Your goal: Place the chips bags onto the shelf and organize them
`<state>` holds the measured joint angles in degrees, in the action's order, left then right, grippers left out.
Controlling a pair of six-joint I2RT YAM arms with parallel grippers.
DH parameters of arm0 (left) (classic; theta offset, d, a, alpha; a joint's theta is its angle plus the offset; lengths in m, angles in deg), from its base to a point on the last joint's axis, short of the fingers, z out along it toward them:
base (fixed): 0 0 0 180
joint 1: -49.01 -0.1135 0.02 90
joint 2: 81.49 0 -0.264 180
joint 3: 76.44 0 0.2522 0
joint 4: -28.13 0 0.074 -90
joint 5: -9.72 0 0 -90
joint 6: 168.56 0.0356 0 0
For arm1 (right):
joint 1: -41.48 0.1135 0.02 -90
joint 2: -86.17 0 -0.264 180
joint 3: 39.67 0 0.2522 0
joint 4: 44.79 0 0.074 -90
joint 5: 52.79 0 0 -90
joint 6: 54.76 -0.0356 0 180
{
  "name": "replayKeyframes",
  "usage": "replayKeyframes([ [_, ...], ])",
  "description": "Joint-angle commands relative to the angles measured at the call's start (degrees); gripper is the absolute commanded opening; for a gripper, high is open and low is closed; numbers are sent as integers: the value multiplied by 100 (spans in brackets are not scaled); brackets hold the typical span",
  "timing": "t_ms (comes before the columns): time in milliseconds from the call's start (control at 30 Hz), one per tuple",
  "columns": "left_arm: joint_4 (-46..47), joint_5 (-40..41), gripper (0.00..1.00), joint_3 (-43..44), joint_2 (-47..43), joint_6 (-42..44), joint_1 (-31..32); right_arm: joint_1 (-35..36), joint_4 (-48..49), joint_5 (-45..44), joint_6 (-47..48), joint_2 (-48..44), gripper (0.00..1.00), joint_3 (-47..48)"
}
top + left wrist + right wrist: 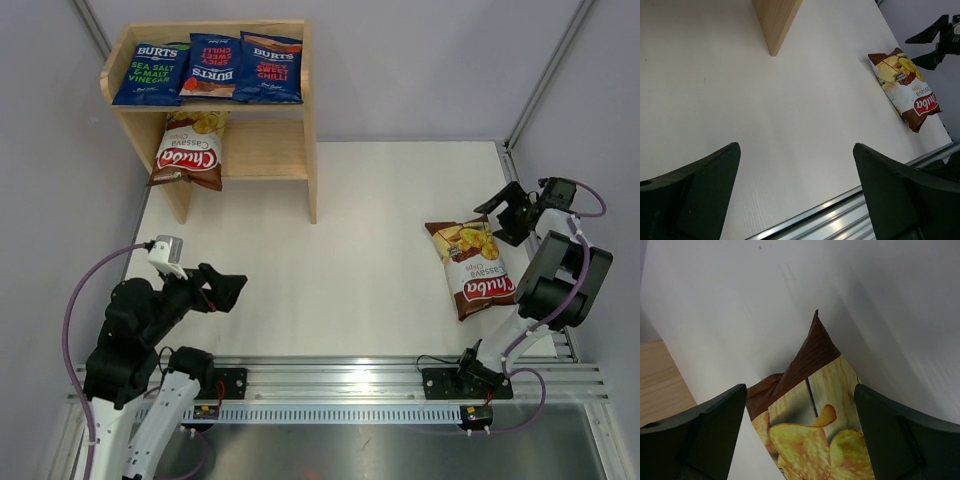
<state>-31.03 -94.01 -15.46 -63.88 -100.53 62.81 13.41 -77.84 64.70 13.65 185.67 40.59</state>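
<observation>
Brown Chuba bag [472,268] | lying flat | just beside spread right hand [490,224]

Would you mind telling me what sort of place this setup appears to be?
Probably a robotics lab test cell rather than a shop: plain grey enclosure walls, an aluminium mounting rail holding the arms, and one small light wooden shelf as a prop.
</observation>
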Motion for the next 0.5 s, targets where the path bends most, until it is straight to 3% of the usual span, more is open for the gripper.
replayKeyframes([
  [0,138,187,99,33,32,97,193,39,30,-120,356,253,96,100],
  [333,111,249,99,41,-117,97,395,434,-145,-85,647,693,89,13],
  [467,102,249,99,59,-126,97,395,434,83,-348,331,501,70,-224],
])
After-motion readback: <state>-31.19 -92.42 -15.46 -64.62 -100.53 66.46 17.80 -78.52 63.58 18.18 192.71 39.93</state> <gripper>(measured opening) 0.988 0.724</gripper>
